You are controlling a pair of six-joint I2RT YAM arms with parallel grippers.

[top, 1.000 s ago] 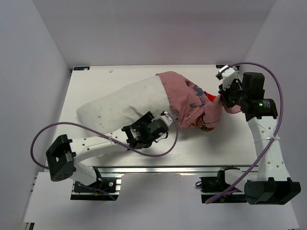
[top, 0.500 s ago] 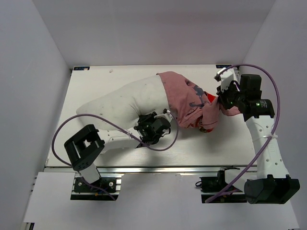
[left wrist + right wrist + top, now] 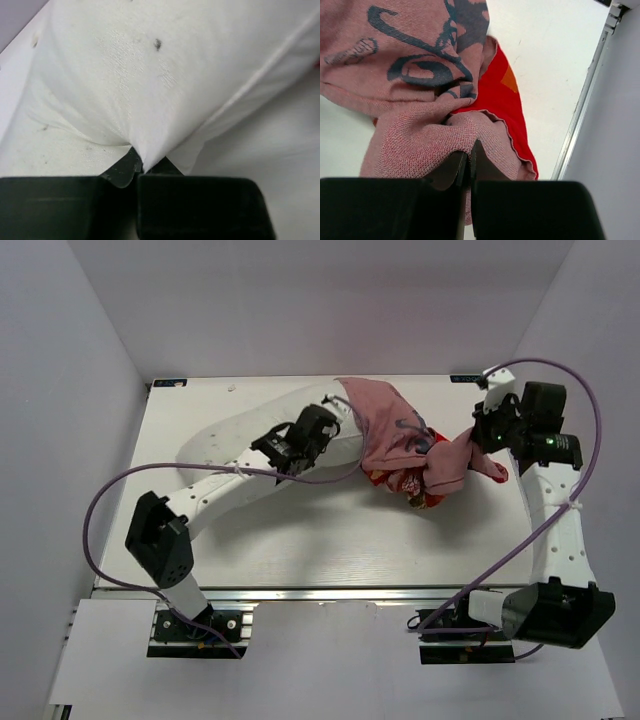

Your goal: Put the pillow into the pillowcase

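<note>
Lying slantwise across the far left half of the counter [image 3: 300,540]: the pillow [image 3: 235,440], bare and white for most of its length. Only its right end is tucked into the pillowcase [image 3: 385,425].

Left jaws clamped on a small pinch of pillow cloth just short of the case's mouth, drawn up to a white peak in the left wrist view. Little fabric in that bite, so probably easy to lose under a hard shove.

Next along, the pillowcase itself, mostly faded pink reverse, bunched into a red knot at its near edge, then stretched rightward as a twisted tail. Right jaws closed on a fold of that tail near the far right corner. Cannot tell whether hem or closed end.

Step in hand, judging by this: feeding the pillow deeper.

- Push rightward along the pillow's own length, low to the counter.
- Hold the right side firm as an anchor, taut but not yanked.
- Watch the mouth for rucking on the puffy shoulders and pointed corners.
- Most likely worth re-gripping farther left once the pinch reaches the mouth.
</note>
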